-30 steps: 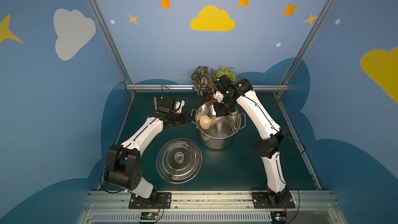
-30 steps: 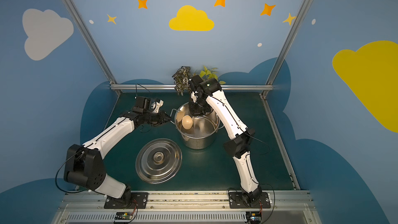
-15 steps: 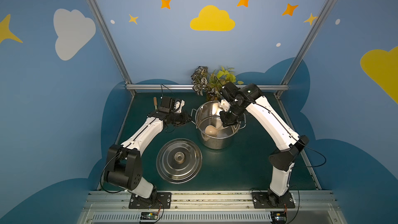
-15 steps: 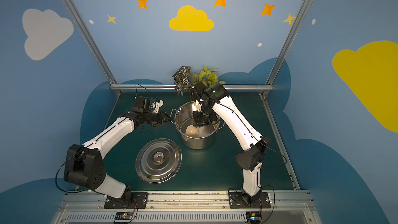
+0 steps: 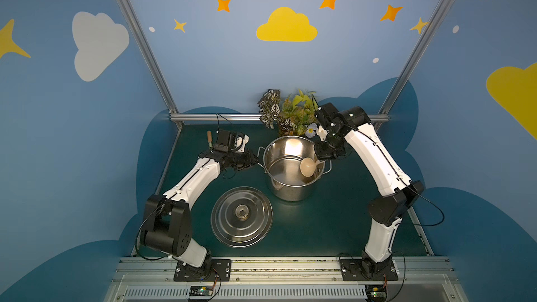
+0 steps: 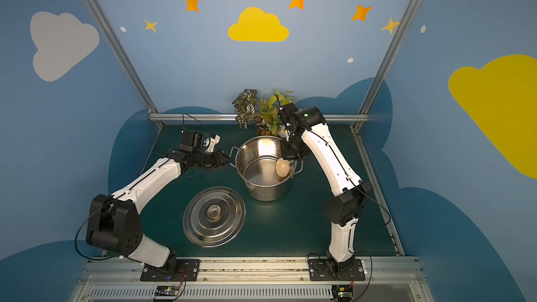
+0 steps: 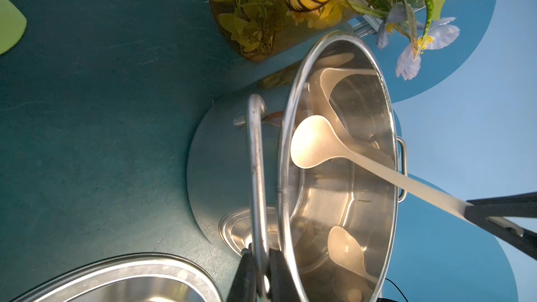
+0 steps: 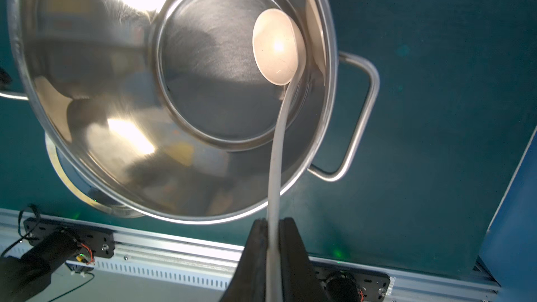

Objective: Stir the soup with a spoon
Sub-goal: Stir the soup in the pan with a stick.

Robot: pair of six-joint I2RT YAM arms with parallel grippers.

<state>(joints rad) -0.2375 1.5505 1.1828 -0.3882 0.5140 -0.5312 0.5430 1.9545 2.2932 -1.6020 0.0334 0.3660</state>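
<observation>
Top views: most of the handle of long cream-beige plastic ladle (image 5: 308, 167) hidden under right gripper (image 5: 321, 159); only round bowl clear. Tips of left gripper (image 7: 261, 260) lost against dark mat there. Left wrist view shows them clamped on loop side handle (image 7: 255, 169) of large stainless-steel stockpot (image 5: 290, 193). Right wrist view: black fingers (image 8: 293, 245) pinched tight on ladle handle, upper end cut off. Bowl low inside pot, near wall on right arm's side, over shiny bare bottom; contact unclear. Long axis slants up from bowl, over rim, into right gripper.
</observation>
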